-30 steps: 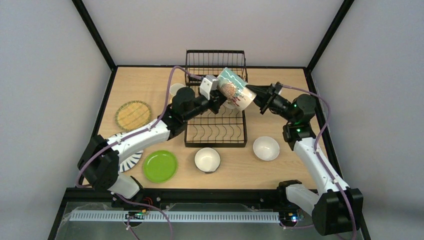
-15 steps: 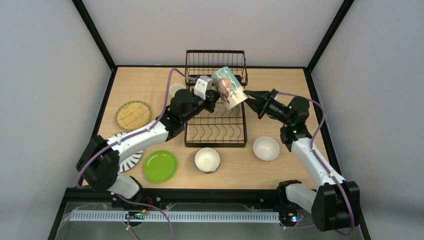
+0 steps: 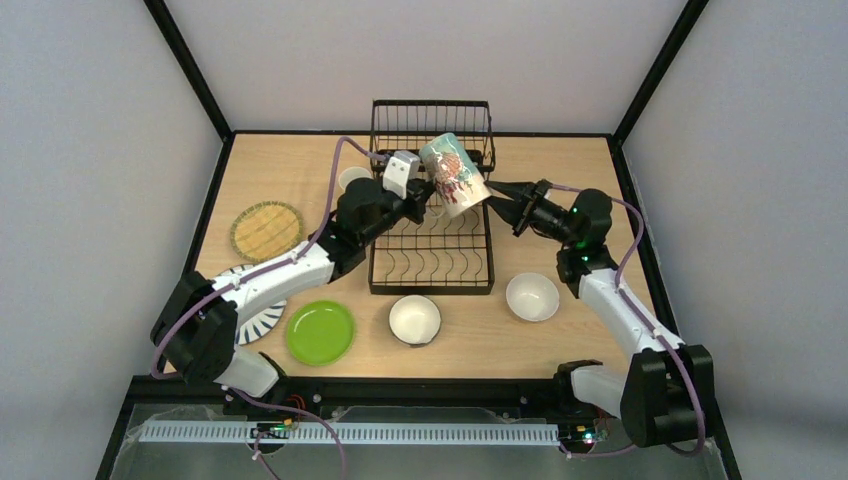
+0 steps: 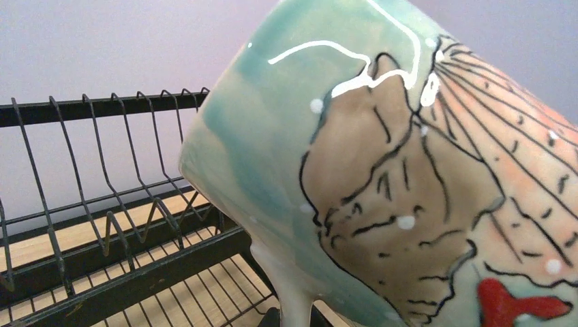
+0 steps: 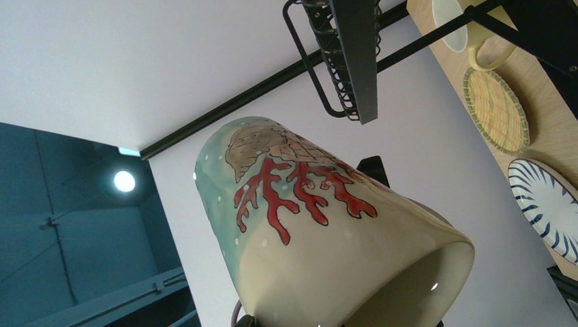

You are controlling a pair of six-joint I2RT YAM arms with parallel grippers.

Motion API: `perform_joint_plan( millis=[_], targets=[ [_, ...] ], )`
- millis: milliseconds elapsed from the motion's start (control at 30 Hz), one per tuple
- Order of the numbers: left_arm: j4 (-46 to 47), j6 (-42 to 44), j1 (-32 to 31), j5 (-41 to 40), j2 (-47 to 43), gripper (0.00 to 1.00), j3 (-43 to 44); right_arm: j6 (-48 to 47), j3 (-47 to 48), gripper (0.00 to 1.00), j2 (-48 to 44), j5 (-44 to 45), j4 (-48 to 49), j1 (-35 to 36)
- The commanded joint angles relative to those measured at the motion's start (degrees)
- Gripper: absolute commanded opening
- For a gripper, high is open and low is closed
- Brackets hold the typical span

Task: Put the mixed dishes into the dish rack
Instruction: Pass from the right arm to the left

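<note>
A painted teal and cream mug (image 3: 455, 177) with red coral hangs tilted over the black wire dish rack (image 3: 430, 268). My left gripper (image 3: 428, 196) is shut on its handle (image 4: 294, 300), and the mug's body fills the left wrist view. My right gripper (image 3: 497, 192) is open at the mug's rim (image 5: 409, 286). The pale yellow mug (image 3: 352, 178) stands left of the rack. The tan woven plate (image 3: 266, 229), striped plate (image 3: 264, 320) and lime green plate (image 3: 320, 332) lie at the left. Two white-inside bowls (image 3: 415, 320) (image 3: 532, 296) sit in front of the rack.
The rack's tall basket section (image 3: 432, 125) stands at the far end, behind the held mug. My left arm crosses above the striped plate and the rack's left side. Black frame posts run along the table's edges.
The painted mug has moved left and tipped more upright over the rack. My right gripper has followed it leftward, and its hold on the rim has loosened.
</note>
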Motion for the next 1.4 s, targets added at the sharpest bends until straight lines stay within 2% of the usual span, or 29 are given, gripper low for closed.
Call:
perform_joint_plan(
  millis=[0, 467, 800, 1167, 1367],
  targets=[
    [9.08, 0.72, 0.34, -0.95, -2.92, 0.02, 0.14, -0.06, -0.63, 0.54, 0.98, -0.78, 0.79, -0.14],
    [7.43, 6.8, 0.34, -4.15, -3.68, 0.02, -0.33, -5.15, -0.22, 0.55, 3.49, -2.39, -1.66, -0.24],
    [7.72, 9.43, 0.43, -8.46, -4.92, 0.02, -1.76, -10.99, 1.7, 0.62, 4.09, -3.88, -6.39, -0.99],
    [7.9, 11.97, 0.43, -10.29, -5.39, 0.02, -2.35, -14.88, 3.36, 0.63, 4.55, -4.63, -9.58, -1.39],
    [7.55, 15.24, 0.43, -10.94, -6.73, 0.02, -3.93, -21.92, 6.9, 0.63, 4.58, -4.46, -17.12, -1.88]
  ],
)
